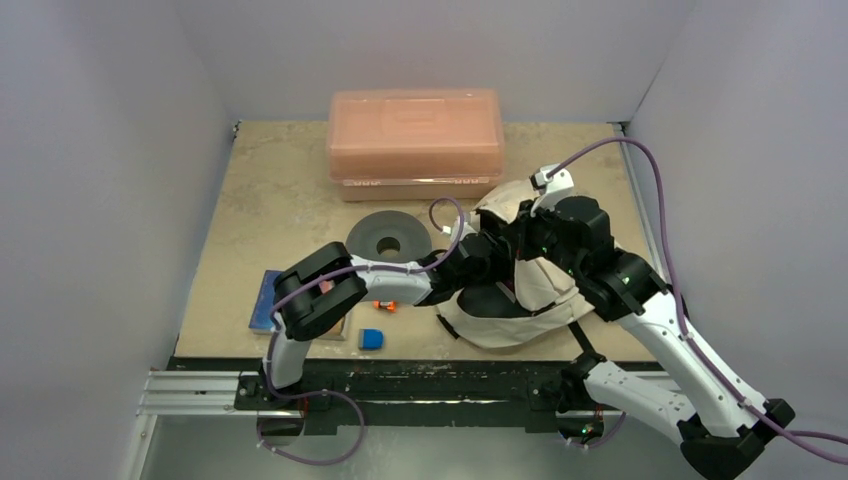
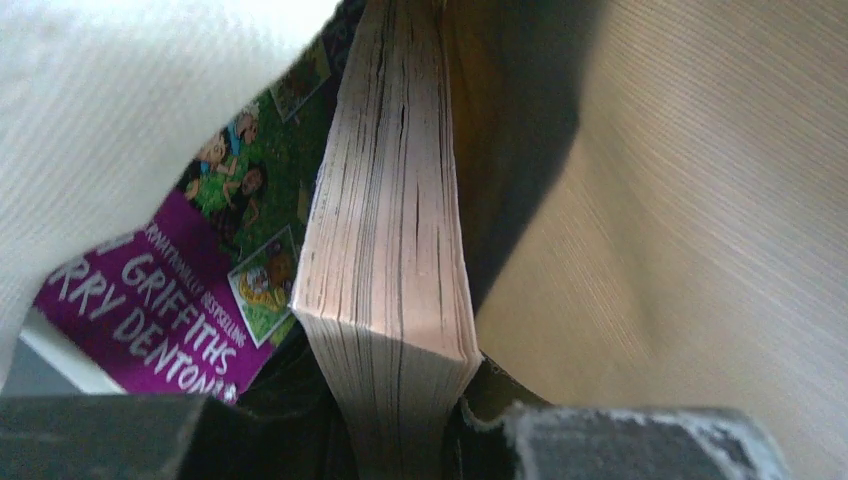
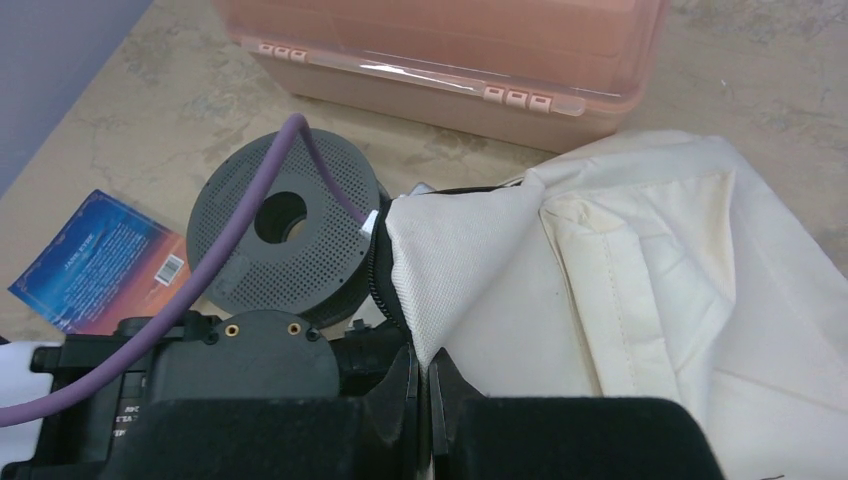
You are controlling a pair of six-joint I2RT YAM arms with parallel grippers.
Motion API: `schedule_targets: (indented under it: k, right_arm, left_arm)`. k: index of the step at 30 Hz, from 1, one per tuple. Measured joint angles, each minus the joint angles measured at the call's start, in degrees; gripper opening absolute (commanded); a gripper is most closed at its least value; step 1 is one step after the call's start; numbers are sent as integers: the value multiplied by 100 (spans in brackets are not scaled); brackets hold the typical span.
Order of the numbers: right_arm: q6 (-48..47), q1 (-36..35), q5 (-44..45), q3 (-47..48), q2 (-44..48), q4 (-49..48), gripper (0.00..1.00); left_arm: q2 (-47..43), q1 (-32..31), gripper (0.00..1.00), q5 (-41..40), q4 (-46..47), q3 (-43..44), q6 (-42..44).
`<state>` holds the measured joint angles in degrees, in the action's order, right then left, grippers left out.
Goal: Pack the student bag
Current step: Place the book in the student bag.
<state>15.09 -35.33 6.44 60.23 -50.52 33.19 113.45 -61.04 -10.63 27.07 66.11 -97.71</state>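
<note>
Now my left gripper (image 2: pixel 400 440) is clamped on a paperback (image 2: pixel 385 230) inside the student bag (image 1: pixel 520 295), which lies just right of the grey disc (image 1: pixel 388 238). My right gripper (image 3: pixel 422 395) pinches the bag's rim open. I should slide the paperback deep and flat before letting go.

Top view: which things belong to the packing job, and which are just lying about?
In use: bag, pinched by right gripper; paperback in left gripper.
Lying about: pink box, grey disc, blue book, blue block, orange item.

left hand (image 2: pixel 400 440), right hand (image 3: pixel 428 400), seemingly clamped
</note>
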Motion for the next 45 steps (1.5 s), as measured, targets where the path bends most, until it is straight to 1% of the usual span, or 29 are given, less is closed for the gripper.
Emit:
schedule_targets:
  k: [3,5,8,10,12,14,15,16,26,31,33,35,41,43,45]
  right_arm:
    - [-20,0,-22,0,13,15,0]
    - [-20,0,-46,0,15,20,0]
    - [-24,0,-105,0,17,22,0]
    - [-37,0,-155,0,22,22,0]
    - [-55,0,-166,-4,33,22,0]
    - [-63,0,-170,-15,46,22,0]
    - [-66,0,-175,-26,55,22,0]
    - [-68,0,-186,-44,61,22,0]
    - [-83,0,-216,-83,66,20,0]
    - [-81,0,-302,-136,31,17,0]
    - [-79,0,-306,-146,-7,15,0]
    - [-76,0,-313,-149,-33,15,0]
    - [-101,59,-236,-149,-81,4,0]
    - [-96,92,-190,-149,-79,4,0]
    - [-98,90,-166,-149,-81,-2,0]
  left_arm:
    - [258,2,13,-98,-13,247,22]
    - [361,0,25,-151,-37,352,46]
    - [387,2,49,-184,-177,420,127]
    - [385,11,61,-236,-584,446,153]
    - [382,31,69,-280,-1040,483,212]
    - [328,57,73,-304,-1416,535,210]
    - [251,66,78,-306,-1600,586,234]
    - [142,68,81,-306,-1781,595,240]
    - [-503,129,81,-157,-3324,612,435]
    - [-538,138,80,39,-3626,629,426]
    - [-529,149,76,90,-3617,634,428]
    - [-459,168,65,122,-3613,686,437]
    - [243,328,47,264,-3526,1307,627]
    - [511,402,44,334,-3486,1641,688]
    - [728,444,43,339,-3416,1893,758]
